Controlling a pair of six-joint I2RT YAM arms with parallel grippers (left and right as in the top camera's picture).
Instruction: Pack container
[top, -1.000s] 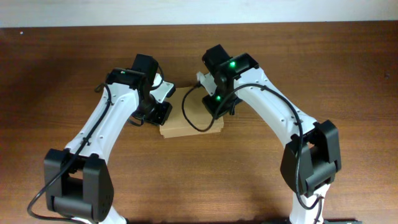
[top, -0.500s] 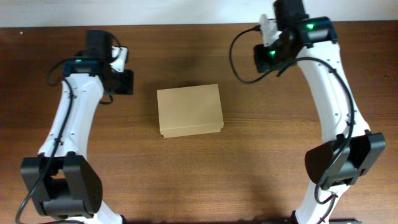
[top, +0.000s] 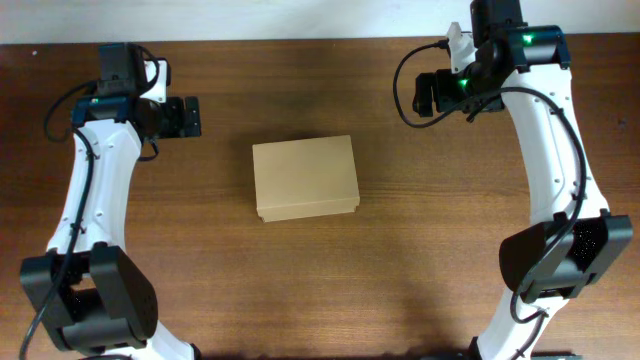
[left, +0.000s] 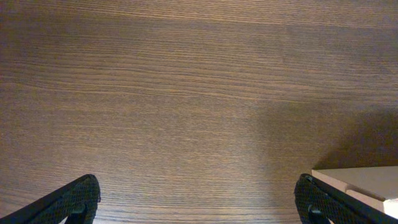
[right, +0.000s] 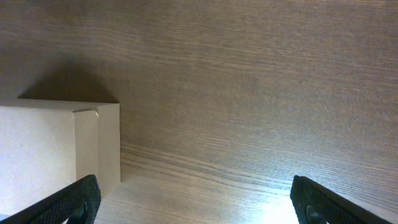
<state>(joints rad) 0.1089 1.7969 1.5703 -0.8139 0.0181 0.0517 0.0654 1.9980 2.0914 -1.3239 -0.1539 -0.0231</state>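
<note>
The container (top: 305, 178), a tan cardboard box with its lid down flat, lies in the middle of the table. My left gripper (top: 188, 116) hangs at the far left, well apart from it, its jaws open and pointing toward the box. In the left wrist view the gripper (left: 199, 202) holds nothing, and a corner of the container (left: 367, 183) shows at the lower right. My right gripper (top: 422, 95) hovers at the far right, open and apart from the box. Its wrist view shows the open gripper (right: 196, 202) over bare wood, with the container (right: 56, 149) at the left.
The dark wooden table (top: 320, 290) runs back to a pale wall (top: 300, 18) along its far edge. Both white arms rise from bases at the near edge, left (top: 90, 310) and right (top: 545, 270).
Both grippers were shut at the box's left and right ends a second ago. They have let go, opened wide and drawn back to the far left and far right. The box lies still.
</note>
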